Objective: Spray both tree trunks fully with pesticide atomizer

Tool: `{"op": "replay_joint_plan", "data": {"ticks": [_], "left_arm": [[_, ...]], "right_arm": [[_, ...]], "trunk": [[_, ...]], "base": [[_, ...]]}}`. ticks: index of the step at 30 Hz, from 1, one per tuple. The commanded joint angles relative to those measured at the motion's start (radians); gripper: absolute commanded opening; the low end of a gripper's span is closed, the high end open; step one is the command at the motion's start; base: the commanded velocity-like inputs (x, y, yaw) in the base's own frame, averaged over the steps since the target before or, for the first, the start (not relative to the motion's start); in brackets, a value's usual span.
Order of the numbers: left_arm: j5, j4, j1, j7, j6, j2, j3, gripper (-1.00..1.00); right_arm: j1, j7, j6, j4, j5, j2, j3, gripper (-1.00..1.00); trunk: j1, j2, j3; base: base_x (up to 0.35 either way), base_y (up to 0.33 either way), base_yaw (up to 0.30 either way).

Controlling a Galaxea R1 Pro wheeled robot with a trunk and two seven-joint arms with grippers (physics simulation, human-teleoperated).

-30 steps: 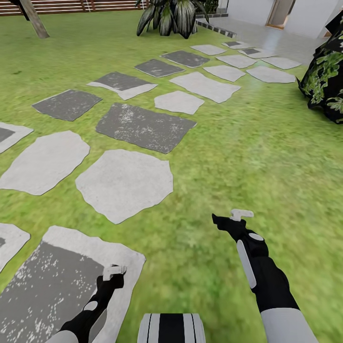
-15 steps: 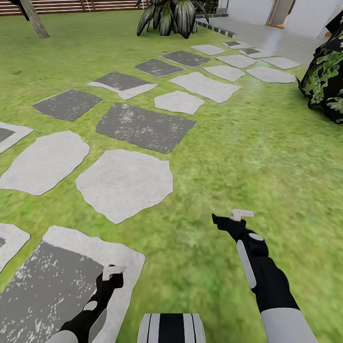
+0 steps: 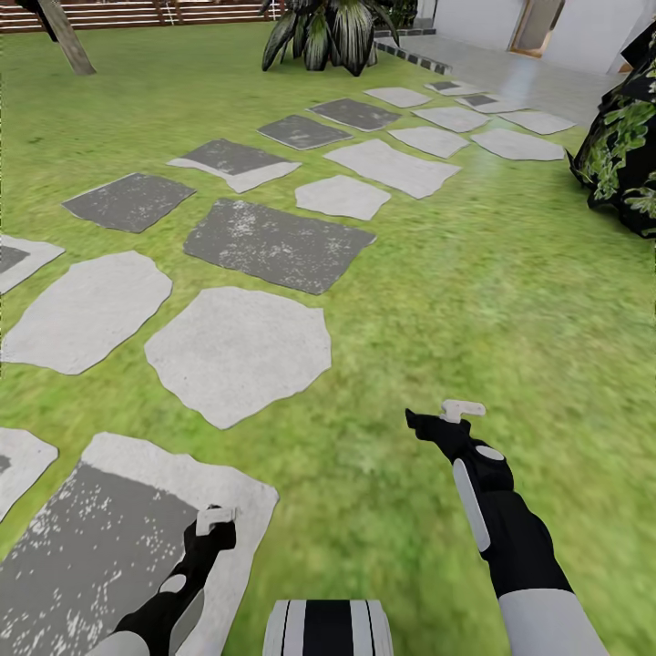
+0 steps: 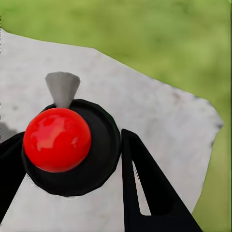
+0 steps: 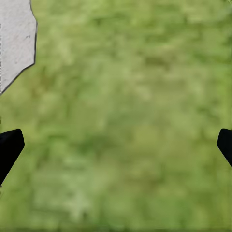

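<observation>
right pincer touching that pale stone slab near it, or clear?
Apart. In the right wrist view the right pincer is open over grass; the pale stone slab sits off in a corner, green between it and both fingertips.

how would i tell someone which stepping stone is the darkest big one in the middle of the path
Start from the green lawn and follow the path of flat stones up its middle. The one you want is the wide dark grey slab flecked with white, just beyond the large pale rounded stone. Some of its near neighbours are lighter, and the other dark slabs farther up are smaller.
</observation>
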Motion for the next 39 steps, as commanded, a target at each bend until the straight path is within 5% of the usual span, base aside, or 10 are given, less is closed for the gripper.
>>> {"op": "replay_joint_plan", "data": {"ticks": [1,27,35,39], "left_arm": [[0.0,0.0,0.0,0.0,0.0,0.0,0.0,-1.0],[0.0,-0.047,-0.003,0.005,0.028,0.007,-0.001,-1.0],[-0.002,-0.149,-0.009,0.01,0.243,0.016,0.003,-1.0],[-0.002,-0.205,-0.015,0.004,0.424,0.019,0.006,-1.0]], "right_arm": [[0.0,0.0,0.0,0.0,0.0,0.0,0.0,1.0],[0.001,0.005,0.0,0.013,0.001,0.0,0.009,1.0],[0.001,-0.002,0.0,0.007,-0.001,0.01,0.084,1.0],[0.003,-0.006,0.003,0.002,-0.002,0.012,0.097,1.0]], "trunk": [[0.0,0.0,0.004],[-0.012,0.006,0.105],[-0.016,0.008,0.135],[-0.017,0.009,0.151]], "base": [[0.0,0.0,0.0],[0.0,0.0,0.0],[0.0,0.0,0.0],[0.0,0.0,0.0]]}}
